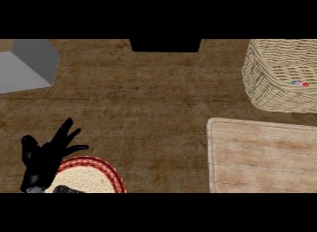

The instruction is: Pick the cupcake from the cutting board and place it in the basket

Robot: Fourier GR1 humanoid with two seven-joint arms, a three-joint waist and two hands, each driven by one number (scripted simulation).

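Brown desk (141, 104) holds a woven basket (268, 93) at the far right. The cupcake (300, 83) is just a tiny pink and red bit inside it (too small to see well). The cutting board (268, 158) lies nearer. The left robot hand (44, 158) rests wide open, low left, over a red-rimmed mat (112, 173).

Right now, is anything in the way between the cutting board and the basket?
Nothing visible: only a strip of counter separates the cutting board from the basket. A small colourful thing, possibly the cupcake, already lies inside the basket.
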